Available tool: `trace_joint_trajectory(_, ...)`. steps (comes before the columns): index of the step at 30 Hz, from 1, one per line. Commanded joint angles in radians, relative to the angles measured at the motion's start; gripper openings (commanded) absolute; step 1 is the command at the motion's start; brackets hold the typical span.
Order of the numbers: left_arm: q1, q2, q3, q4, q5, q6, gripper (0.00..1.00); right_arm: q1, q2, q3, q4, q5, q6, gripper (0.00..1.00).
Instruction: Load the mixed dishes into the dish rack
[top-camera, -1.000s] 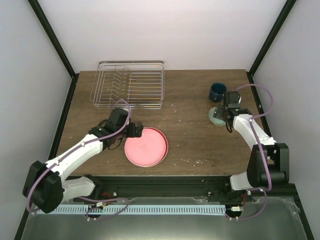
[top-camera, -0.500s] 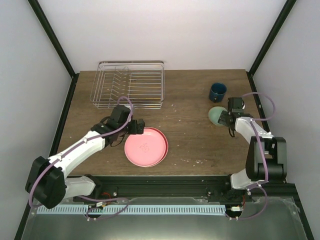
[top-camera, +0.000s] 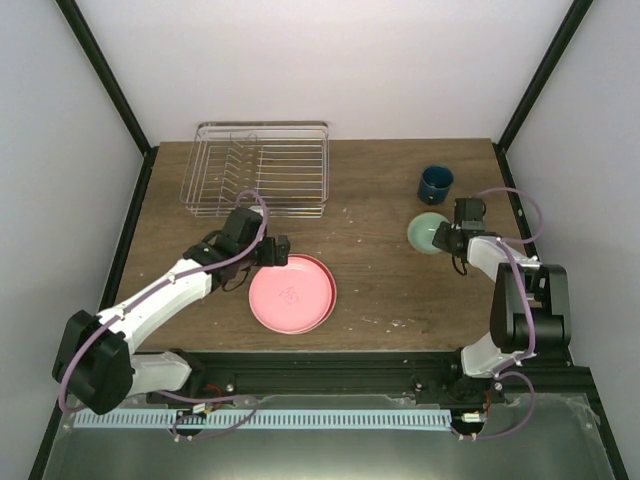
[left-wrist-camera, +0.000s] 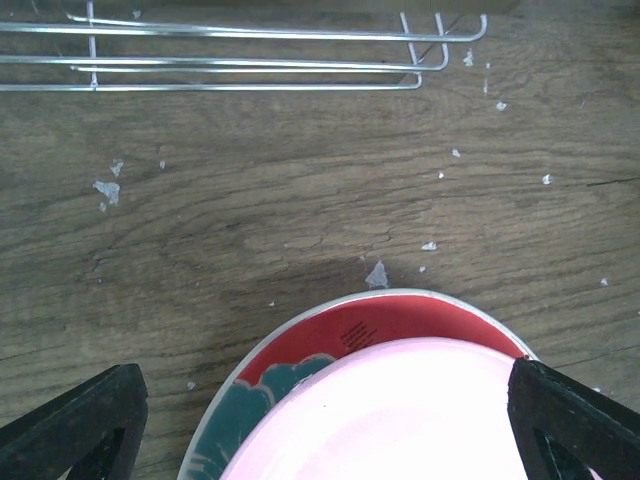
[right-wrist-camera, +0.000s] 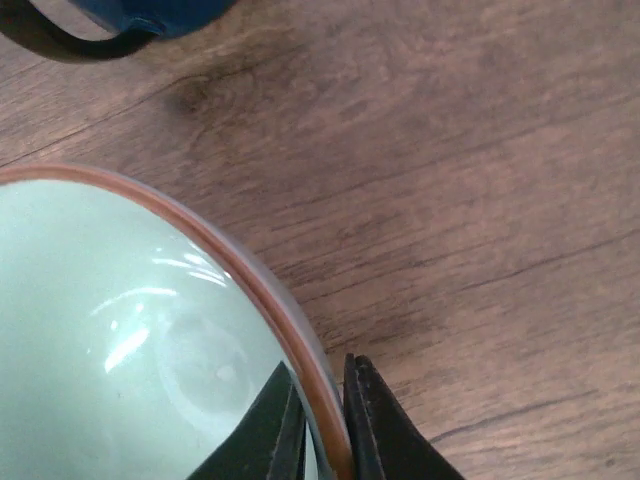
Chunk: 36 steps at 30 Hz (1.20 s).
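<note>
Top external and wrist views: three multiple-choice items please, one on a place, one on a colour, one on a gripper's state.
1. Where on the table does the dish rack stand?
A. far edge, left side
B. near edge, right side
C. centre

2. What colour is the plate directly under the pink plate?
A. yellow
B. red and teal
C. black

3. The right gripper is:
A. open, holding nothing
B. shut on the mint-green bowl at its rim
C. shut on the pink plate

1 A: the top view shows it at the back left.
2 B: the left wrist view shows the floral plate beneath.
3 B: its fingers pinch the rim in the right wrist view.
</note>
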Motion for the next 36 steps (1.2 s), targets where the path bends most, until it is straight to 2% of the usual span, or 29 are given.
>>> trace_joint_trajectory(1, -0.014, -0.003, 0.038, -0.013, -0.013, 0.006, 1.0, -0.008, 0.0, -0.007, -0.003, -0.002, -0.03, 0.05)
trace_joint_trajectory(4, -0.047, -0.006, 0.044, -0.005, -0.033, 0.029, 1.0, -0.008, -0.015, -0.008, 0.0, -0.027, -0.033, 0.01)
trace_joint_trajectory(8, -0.172, -0.013, 0.049, 0.046, -0.136, 0.107, 1.0, -0.008, -0.041, -0.007, -0.001, -0.065, -0.036, 0.01)
trace_joint_trajectory(16, -0.361, 0.076, 0.112, 0.093, -0.286, 0.314, 1.0, 0.017, -0.123, 0.024, -0.069, -0.098, -0.059, 0.01)
trace_joint_trajectory(20, -0.371, 0.112, 0.137, 0.072, -0.31, 0.319, 1.0, 0.02, -0.151, 0.044, -0.1, -0.099, -0.063, 0.01)
trace_joint_trajectory(32, -0.371, 0.084, 0.124, 0.063, -0.321, 0.323, 1.0, 0.028, -0.118, 0.044, -0.089, -0.14, -0.062, 0.01)
trace_joint_trajectory(36, -0.371, 0.078, 0.121, 0.057, -0.334, 0.328, 1.0, 0.044, -0.113, 0.053, -0.082, -0.196, -0.063, 0.01)
